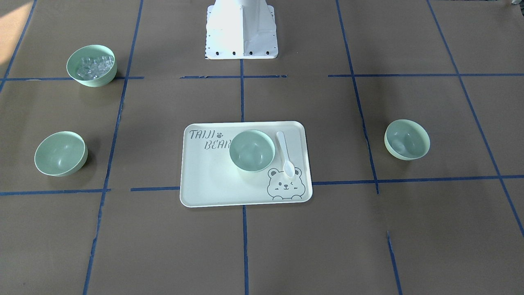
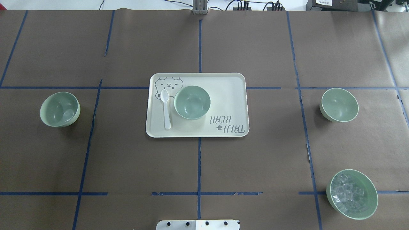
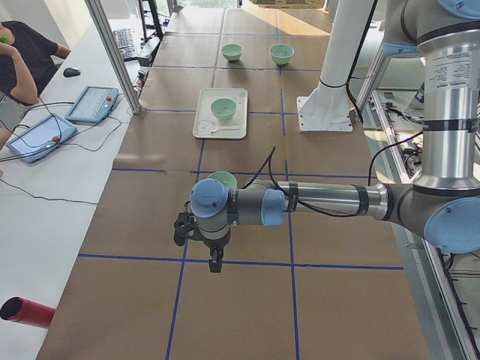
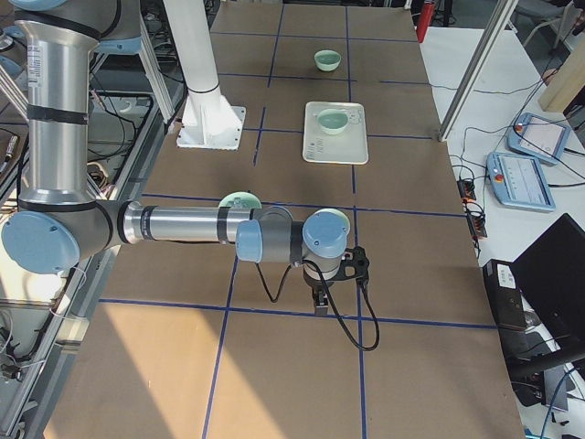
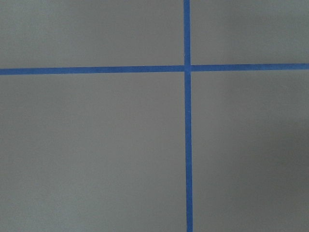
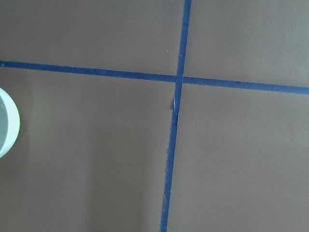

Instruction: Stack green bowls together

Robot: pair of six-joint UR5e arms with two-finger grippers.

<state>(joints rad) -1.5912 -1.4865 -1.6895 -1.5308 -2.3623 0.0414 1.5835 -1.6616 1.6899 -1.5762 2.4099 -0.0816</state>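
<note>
Three empty green bowls stand apart. One (image 2: 192,102) sits on the bear-print tray (image 2: 223,86) beside a white spoon (image 2: 165,108). One (image 2: 59,109) stands at the table's left, one (image 2: 339,104) at its right. In the front-facing view they are on the tray (image 1: 251,150), right (image 1: 407,139) and left (image 1: 61,153). My left gripper (image 3: 215,262) hangs over bare table beyond the left bowl (image 3: 222,178). My right gripper (image 4: 319,300) hangs beyond the right bowl (image 4: 334,219). I cannot tell whether either is open or shut. Both wrist views show no fingers.
A similar green bowl with clear cubes (image 2: 352,194) stands at the near right, by the robot's base (image 2: 198,224). Blue tape lines cross the brown table cover. A pale bowl rim (image 6: 7,123) shows at the right wrist view's left edge. An operator sits at the exterior left view's edge.
</note>
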